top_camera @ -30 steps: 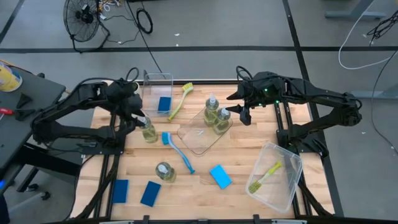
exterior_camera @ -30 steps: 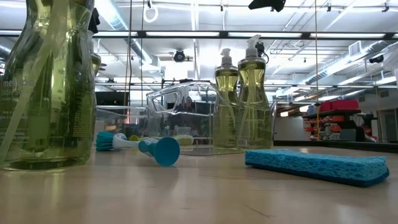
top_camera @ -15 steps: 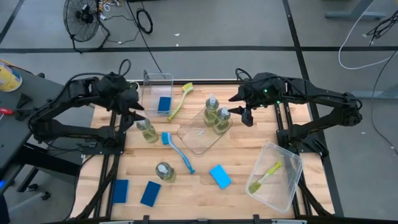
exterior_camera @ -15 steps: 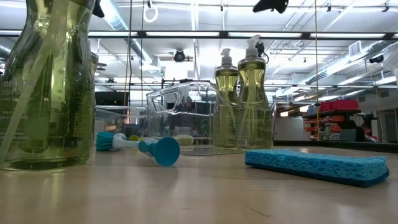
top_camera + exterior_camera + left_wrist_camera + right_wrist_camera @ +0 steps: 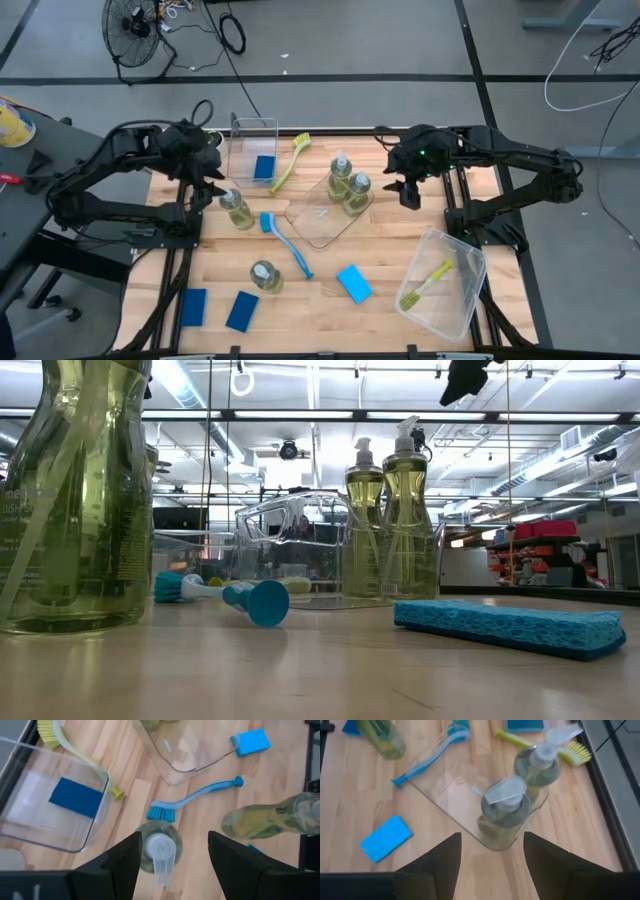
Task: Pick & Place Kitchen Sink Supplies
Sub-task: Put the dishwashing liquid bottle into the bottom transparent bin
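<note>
My left gripper (image 5: 215, 185) hangs open above a clear bottle of yellow-green liquid (image 5: 159, 851) that stands on the table; its fingers are either side of the pump without touching. My right gripper (image 5: 400, 188) hangs open, tipped down, just right of two bottles (image 5: 505, 815) (image 5: 540, 762) standing on the clear flat tray (image 5: 322, 222). Another bottle (image 5: 265, 275) stands nearer the front. A blue brush (image 5: 285, 240) lies flat on the wood. A yellow-green brush (image 5: 288, 160) lies beside the far bin. Blue sponges (image 5: 354, 283) (image 5: 241, 310) (image 5: 193, 305) lie on the table.
A clear bin (image 5: 252, 150) at the far edge holds one blue sponge (image 5: 263, 166). A second clear bin (image 5: 440, 283) at the near right holds a yellow-green brush (image 5: 425, 285). Bare wood shows between the tray and the right bin.
My left gripper has risen, staying open; the bottle stands where it was. My right gripper has tipped further downward and shifted slightly toward the right and near edges.
</note>
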`<act>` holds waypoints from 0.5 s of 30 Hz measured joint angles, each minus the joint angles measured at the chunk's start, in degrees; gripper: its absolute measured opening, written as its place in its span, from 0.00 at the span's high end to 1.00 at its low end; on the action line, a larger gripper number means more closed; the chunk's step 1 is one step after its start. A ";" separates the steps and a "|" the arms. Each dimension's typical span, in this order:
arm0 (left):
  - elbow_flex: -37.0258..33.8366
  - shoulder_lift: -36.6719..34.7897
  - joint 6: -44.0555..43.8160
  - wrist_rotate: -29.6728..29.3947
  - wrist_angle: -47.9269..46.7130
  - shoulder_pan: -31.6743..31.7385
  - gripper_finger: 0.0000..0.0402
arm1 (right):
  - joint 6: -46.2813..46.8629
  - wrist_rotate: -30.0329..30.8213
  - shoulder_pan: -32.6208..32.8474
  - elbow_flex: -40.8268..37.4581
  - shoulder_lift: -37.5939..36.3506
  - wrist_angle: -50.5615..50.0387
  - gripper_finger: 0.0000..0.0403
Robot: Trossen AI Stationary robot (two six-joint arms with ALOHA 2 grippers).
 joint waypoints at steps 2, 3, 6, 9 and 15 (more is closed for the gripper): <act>-0.54 -0.05 -0.90 -0.53 0.00 0.00 0.42 | -0.02 0.41 0.00 0.00 0.01 0.88 0.47; -0.77 -0.01 -1.27 -0.70 -0.10 0.00 0.42 | -0.02 0.76 0.00 0.00 0.01 1.19 0.47; -0.78 0.24 -1.28 -1.28 -0.28 0.00 0.42 | -0.02 0.87 0.00 0.00 0.00 1.32 0.47; -0.78 0.88 -1.24 -1.51 -1.18 0.00 0.42 | -0.02 0.87 0.00 0.00 0.00 1.32 0.47; -0.80 1.46 -1.25 -4.94 -3.08 0.13 0.37 | -0.02 0.87 0.00 0.00 0.00 1.34 0.47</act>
